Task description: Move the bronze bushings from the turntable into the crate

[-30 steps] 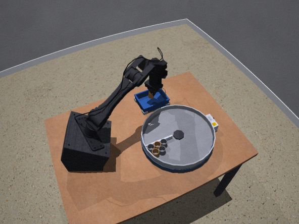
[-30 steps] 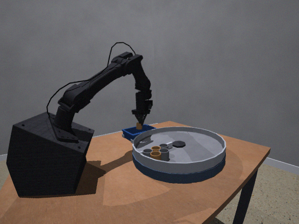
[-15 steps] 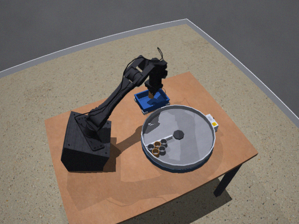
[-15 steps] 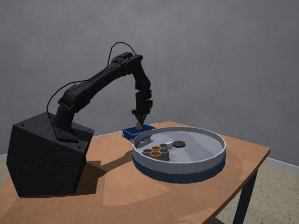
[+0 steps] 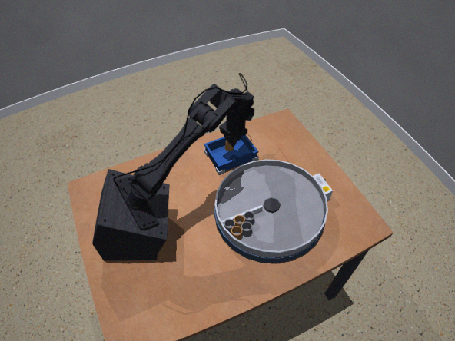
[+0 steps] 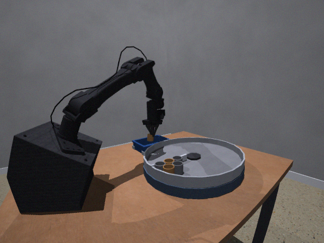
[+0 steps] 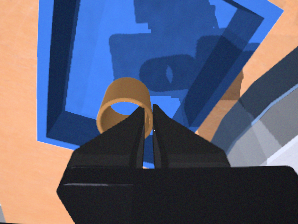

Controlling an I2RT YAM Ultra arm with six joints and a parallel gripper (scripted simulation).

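My gripper (image 7: 148, 111) is shut on the wall of a bronze bushing and holds it just above the blue crate (image 7: 150, 65). The held bushing also shows in the top view (image 5: 229, 145) and in the exterior view (image 6: 150, 137), hanging over the crate (image 5: 230, 153) (image 6: 149, 143). On the grey turntable (image 5: 271, 209) (image 6: 194, 161), two bronze bushings (image 5: 240, 220) (image 5: 237, 231) sit among three steel bushings (image 5: 230, 223) (image 5: 249, 216) (image 5: 247, 228) in a cluster at the near left rim. The cluster also shows in the exterior view, with bronze bushings (image 6: 168, 161) (image 6: 168, 168) beside steel bushings (image 6: 178, 167) (image 6: 159, 165).
A dark hub (image 5: 272, 204) stands at the turntable's centre, with a low divider running to the cluster. A white box with a yellow label (image 5: 323, 187) sits at the turntable's right rim. The arm's black base (image 5: 131, 216) stands on the table's left side.
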